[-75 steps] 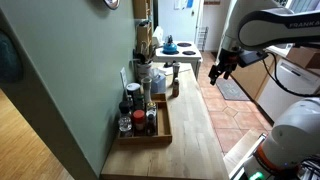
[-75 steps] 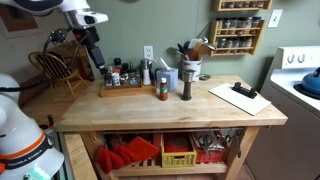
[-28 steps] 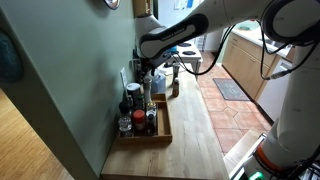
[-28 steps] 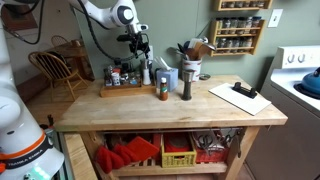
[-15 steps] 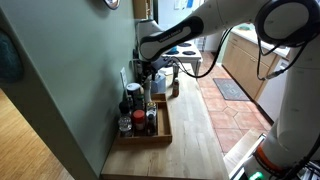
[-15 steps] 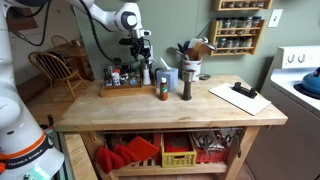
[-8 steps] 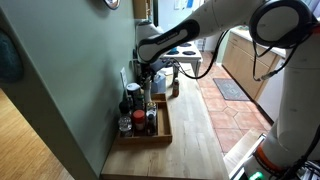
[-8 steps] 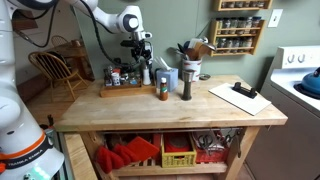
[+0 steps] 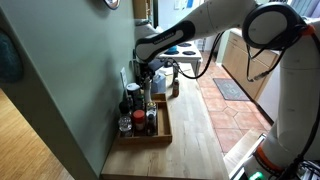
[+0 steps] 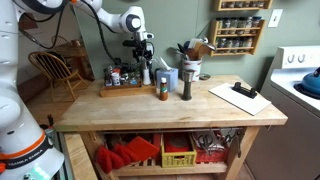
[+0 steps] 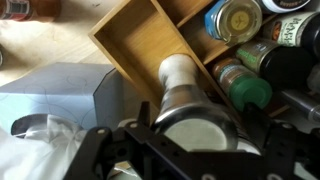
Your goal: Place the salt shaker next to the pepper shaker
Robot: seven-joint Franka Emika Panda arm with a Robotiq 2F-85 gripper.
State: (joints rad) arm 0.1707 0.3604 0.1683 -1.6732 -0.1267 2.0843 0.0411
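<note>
The salt shaker [image 11: 180,85], a pale cylinder with a greyish top, stands upright at the end of a wooden tray [image 11: 140,45]. In the wrist view my gripper [image 11: 195,135] is straight above it, with a finger on each side and a small gap at each, so it looks open. In both exterior views the gripper [image 10: 146,62] [image 9: 147,75] reaches down towards that end of the tray [image 10: 120,90] and the shaker is still visible below it. The brown pepper shaker [image 10: 163,91] stands on the table just in front of the tray.
Several dark-capped spice jars [image 11: 240,20] crowd the tray beside the shaker. A taller dark grey mill [image 10: 186,85] stands next to the pepper shaker. A utensil holder [image 10: 192,55] is behind them and a clipboard [image 10: 240,97] lies far off. The wall is close behind the tray.
Five seconds ago the arm was well away from the tray. Over the last second the gripper has barely moved, settling slightly lower around the shaker.
</note>
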